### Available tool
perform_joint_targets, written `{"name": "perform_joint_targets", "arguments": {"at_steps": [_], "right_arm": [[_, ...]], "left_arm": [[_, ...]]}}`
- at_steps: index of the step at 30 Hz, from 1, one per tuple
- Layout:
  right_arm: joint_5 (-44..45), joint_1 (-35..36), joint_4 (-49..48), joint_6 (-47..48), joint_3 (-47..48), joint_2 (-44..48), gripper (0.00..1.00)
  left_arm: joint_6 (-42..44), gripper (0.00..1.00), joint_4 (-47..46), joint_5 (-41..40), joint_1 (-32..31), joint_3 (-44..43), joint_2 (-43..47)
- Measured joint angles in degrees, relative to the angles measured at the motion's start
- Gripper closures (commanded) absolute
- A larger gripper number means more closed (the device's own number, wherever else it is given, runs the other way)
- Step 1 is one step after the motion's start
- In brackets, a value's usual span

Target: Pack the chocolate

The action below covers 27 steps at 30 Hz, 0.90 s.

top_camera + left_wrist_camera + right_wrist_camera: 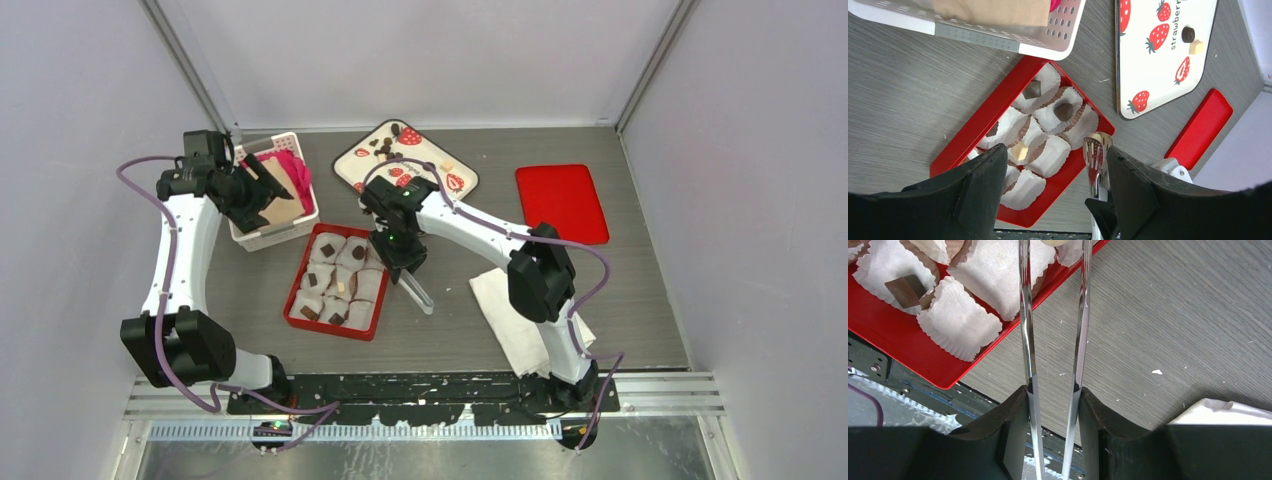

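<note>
Loose chocolate (pixel 388 146) lies on the strawberry-print tray (pixel 425 178), dark pieces and pale ones (pixel 1196 47). The red box (pixel 296 287) holds white paper cups, some with a dark piece (pixel 1032 89) (pixel 904 291) and one with a cream piece (pixel 1019 150). My right gripper (pixel 403 266) (pixel 1053 390) is shut on metal tongs (pixel 1025 340) whose tips (pixel 1097 147) hang over the box's right edge. A pale piece (pixel 1055 241) shows between the tips. My left gripper (pixel 250 195) (pixel 1057 152) stands open and holds nothing, high over the white basket.
A white perforated basket (pixel 300 222) with brown paper and pink cloth stands at the back left. A flat red lid (pixel 562 202) lies at the back right. White paper (pixel 515 312) lies by the right arm's base.
</note>
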<state>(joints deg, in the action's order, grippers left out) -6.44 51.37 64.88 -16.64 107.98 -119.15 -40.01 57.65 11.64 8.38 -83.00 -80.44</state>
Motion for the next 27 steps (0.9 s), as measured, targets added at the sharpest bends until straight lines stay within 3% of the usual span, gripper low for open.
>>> {"name": "perform_joint_targets", "arguments": {"at_steps": [7, 12, 27], "right_arm": [[-0.2, 0.7, 0.0, 0.3, 0.0, 0.0, 0.93], [-0.1, 0.8, 0.2, 0.3, 0.0, 0.0, 0.81], [1.7, 0.9, -0.1, 0.0, -0.3, 0.0, 0.62]], "left_arm": [[0.0, 0.27, 0.0, 0.0, 0.0, 0.0, 0.0], [0.0, 0.27, 0.0, 0.0, 0.0, 0.7, 0.3], [0.0, 0.27, 0.0, 0.0, 0.0, 0.9, 0.9]]}}
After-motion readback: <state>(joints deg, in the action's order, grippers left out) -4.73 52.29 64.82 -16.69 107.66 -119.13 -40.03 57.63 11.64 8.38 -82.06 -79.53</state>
